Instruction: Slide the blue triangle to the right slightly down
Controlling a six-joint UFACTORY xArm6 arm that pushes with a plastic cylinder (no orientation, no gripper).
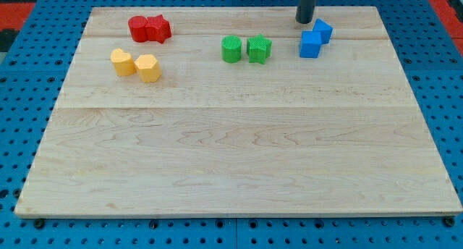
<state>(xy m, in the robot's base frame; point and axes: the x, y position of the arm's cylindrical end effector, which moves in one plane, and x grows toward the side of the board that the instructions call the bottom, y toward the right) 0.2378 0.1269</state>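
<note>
Two blue blocks touch each other near the view's top right. The upper one (pixel 323 30) looks like the blue triangle. The lower one (pixel 310 44) looks like a cube. My tip (pixel 304 21) stands on the board just left of and slightly above the upper blue block. It is very close to that block, and I cannot tell whether it touches.
Two green blocks (pixel 231 49) (pixel 259 48) sit side by side left of the blue pair. Two red blocks (pixel 149 29) touch at the top left. Two yellow blocks (pixel 122 62) (pixel 148 67) lie below them. The board's top edge (pixel 347 9) is close behind the blue blocks.
</note>
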